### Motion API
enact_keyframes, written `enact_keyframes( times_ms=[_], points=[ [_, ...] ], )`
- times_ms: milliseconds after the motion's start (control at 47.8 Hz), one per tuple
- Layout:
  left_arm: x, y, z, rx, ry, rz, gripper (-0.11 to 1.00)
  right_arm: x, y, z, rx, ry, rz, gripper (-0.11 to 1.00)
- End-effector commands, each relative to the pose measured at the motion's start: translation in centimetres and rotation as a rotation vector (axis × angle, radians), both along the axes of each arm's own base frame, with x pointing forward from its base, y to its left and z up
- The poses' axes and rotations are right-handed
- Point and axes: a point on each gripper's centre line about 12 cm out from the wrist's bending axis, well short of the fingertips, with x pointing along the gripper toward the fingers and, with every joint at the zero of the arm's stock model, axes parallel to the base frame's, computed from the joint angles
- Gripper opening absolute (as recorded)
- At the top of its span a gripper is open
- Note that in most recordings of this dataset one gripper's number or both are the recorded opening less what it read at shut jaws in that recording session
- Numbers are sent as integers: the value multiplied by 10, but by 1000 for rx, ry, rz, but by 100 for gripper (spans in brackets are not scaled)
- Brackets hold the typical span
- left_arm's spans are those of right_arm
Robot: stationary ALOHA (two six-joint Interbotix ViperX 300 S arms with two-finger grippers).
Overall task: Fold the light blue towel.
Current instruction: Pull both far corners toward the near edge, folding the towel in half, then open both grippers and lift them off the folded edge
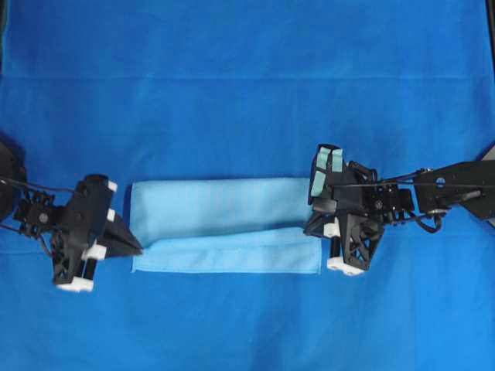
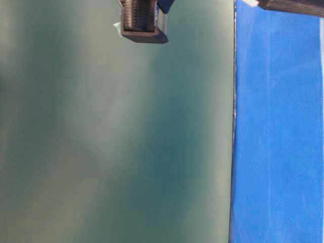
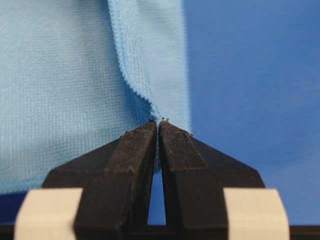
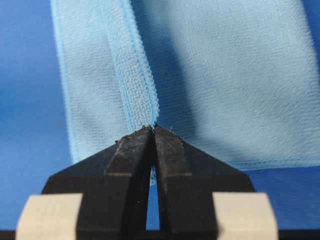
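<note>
**Light blue towel, pinched at both short ends, mid-fold**

Item: light blue towel (image 1: 224, 224). Location: middle of the dark blue table covering (image 1: 247, 93), seen from overhead. Long axis runs from 9 o'clock to 3 o'clock.

Left gripper (image 1: 133, 247): at the towel's 9 o'clock end, jaws closed tight on a hemmed edge; the left wrist view shows the cloth (image 3: 75, 90) rising straight out of the pressed tips.

Right gripper (image 1: 315, 226): at the 3 o'clock end, jaws likewise clamped on the hem (image 4: 137, 85).

Key relation: each arm sits at its own end, equally near, with the towel stretched between them. Judging from this, the next move must carry both held corners together across the short axis, toward 6 o'clock.

Appearance: pale sky-blue, fine-ribbed weave, thin stitched border. The upper layer lies slanted over a flat strip along the 6 o'clock edge.
</note>
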Motion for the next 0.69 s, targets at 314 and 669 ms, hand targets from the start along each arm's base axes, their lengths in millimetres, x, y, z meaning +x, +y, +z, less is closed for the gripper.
enact_keyframes(
  times_ms=[314,669],
  points=[
    [5,-13,2,5,10,-40,1,6,20,10,38,-47,21,1],
    [9,-10,5,-1,-3,-25,8,11,22,9,40,-42,22,39]
  ],
)
